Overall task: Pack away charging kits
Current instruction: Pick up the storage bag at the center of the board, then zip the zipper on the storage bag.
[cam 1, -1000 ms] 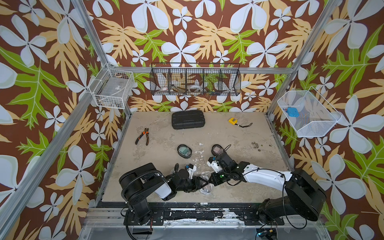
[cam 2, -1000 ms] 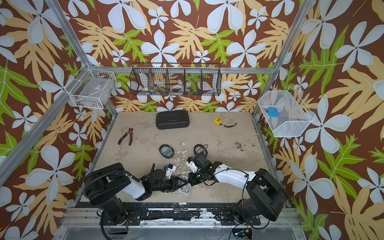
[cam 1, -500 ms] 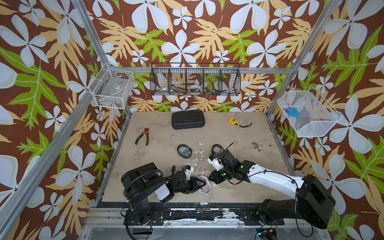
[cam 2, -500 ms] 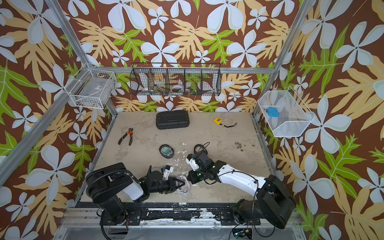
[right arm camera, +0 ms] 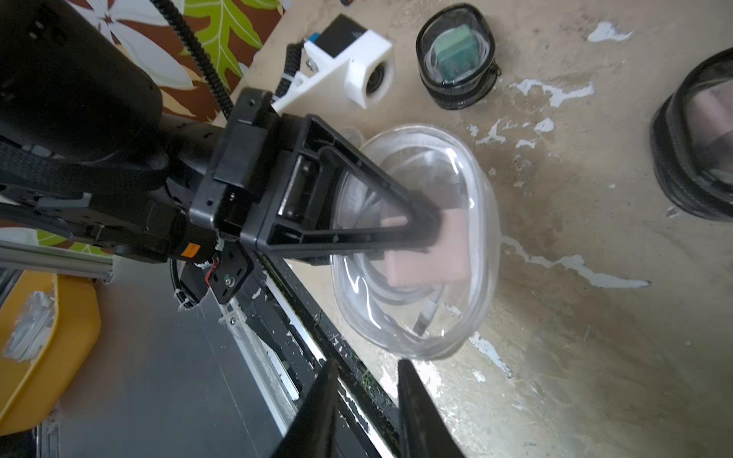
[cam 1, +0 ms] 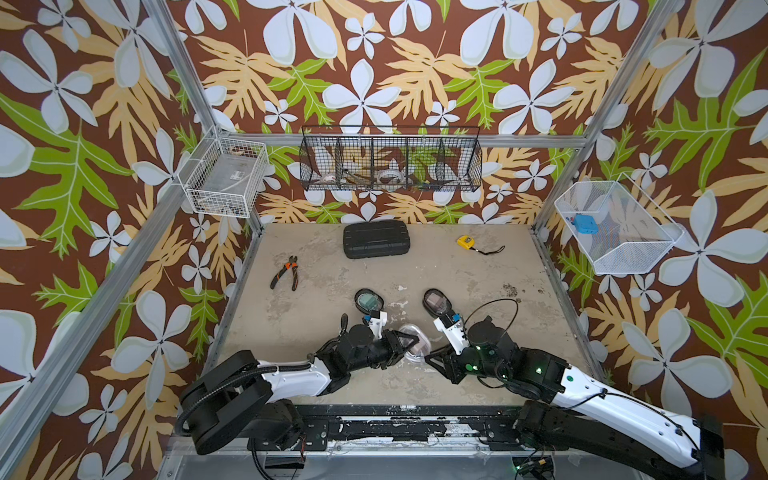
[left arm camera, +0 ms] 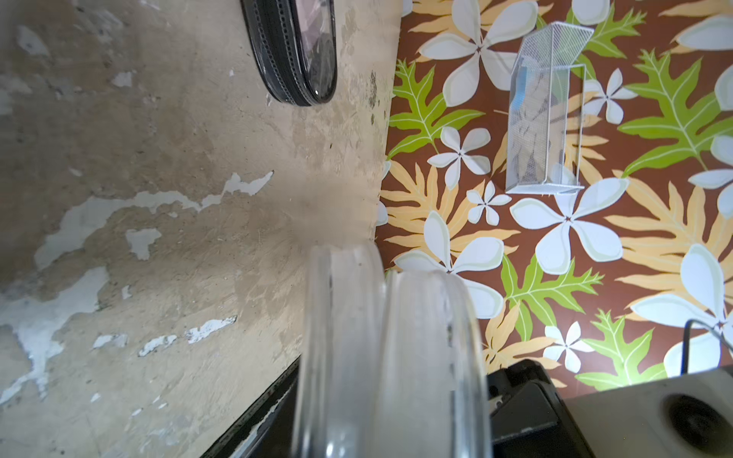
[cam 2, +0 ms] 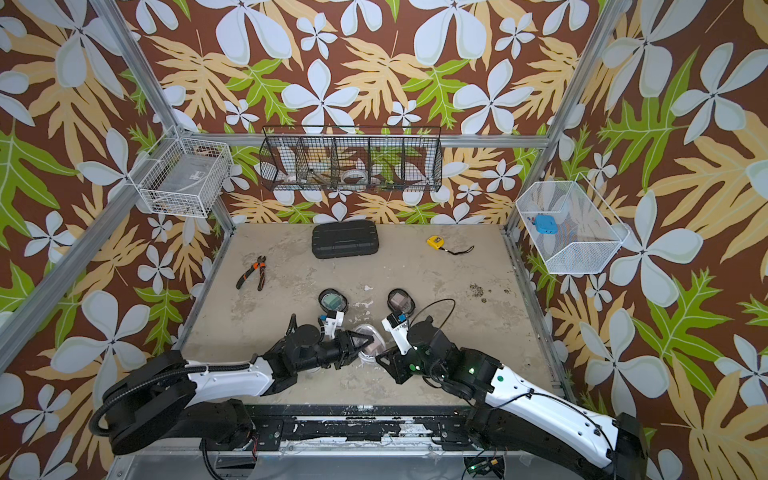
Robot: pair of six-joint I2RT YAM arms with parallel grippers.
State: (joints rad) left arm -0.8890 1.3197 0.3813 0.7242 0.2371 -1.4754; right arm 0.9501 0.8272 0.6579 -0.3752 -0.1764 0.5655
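The left claw pinches the clear oval case near the front edge of the table. A pink plug and white cable sit inside. The right claw is a little open, empty, just beside it.

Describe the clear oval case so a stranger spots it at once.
On the worn beige tabletop, look near the middle of the front edge. There the left gripper pinches a clear plastic oval case holding a dusty-pink cube plug and coiled white cable. Unlike the two oval cases farther back, it has no black rim.
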